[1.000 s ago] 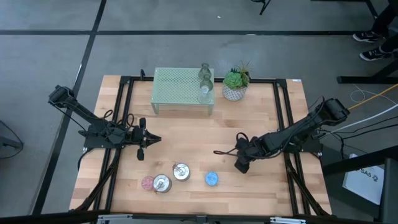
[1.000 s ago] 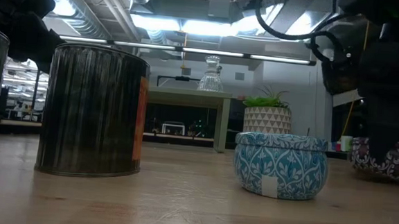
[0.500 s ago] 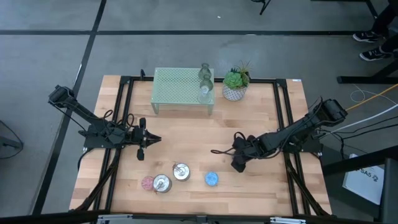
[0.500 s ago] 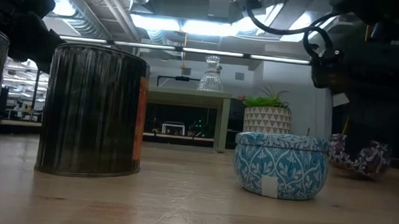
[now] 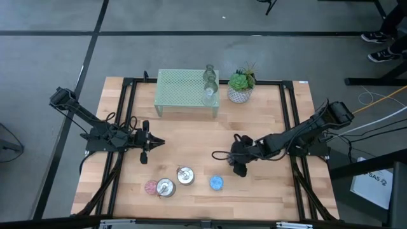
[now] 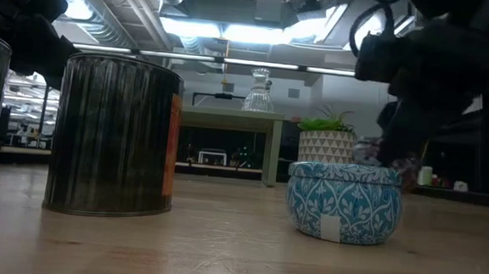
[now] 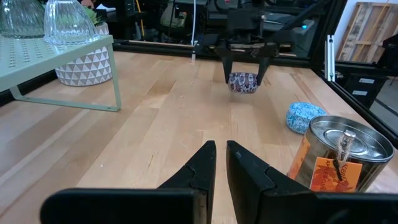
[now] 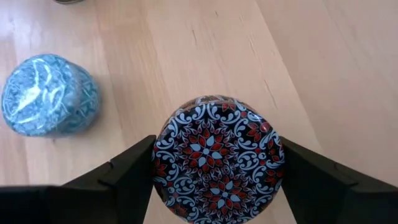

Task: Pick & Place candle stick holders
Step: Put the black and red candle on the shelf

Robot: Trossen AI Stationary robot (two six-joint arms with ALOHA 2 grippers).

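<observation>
Fingers of the right gripper (image 5: 238, 166) clamp a round patterned tin, and in the high view that arm reaches from the table's right edge, stretched low toward the middle, its gripper just beside the blue tin (image 5: 217, 183) at the near edge; the left gripper (image 5: 147, 144) lies with its jaws pressed together and empty, its arm folded along the left rail; two silver tins (image 5: 185, 175) and a pink holder (image 5: 151, 187) sit in a row left of the blue tin, while two clear glass holders (image 5: 210, 84) stand on the mint mesh stand (image 5: 184, 90) beside the potted plant (image 5: 241, 86); the low view shows the blue tin (image 6: 344, 202) resting on the wood next to a tall silver tin (image 6: 114, 134), with the right arm a dark mass above and behind it, the held tin barely showing; the left wrist view has its own fingers (image 7: 202, 165) almost touching, and beyond them the right gripper (image 7: 244, 73) pointing down at a slant, jaws on either side of the patterned tin (image 7: 243, 82), lifted just off the table; the right wrist view looks down on the patterned tin (image 8: 217, 157), dark blue, white and red, gripped on both sides, the blue tin (image 8: 47, 94) on the table near it
</observation>
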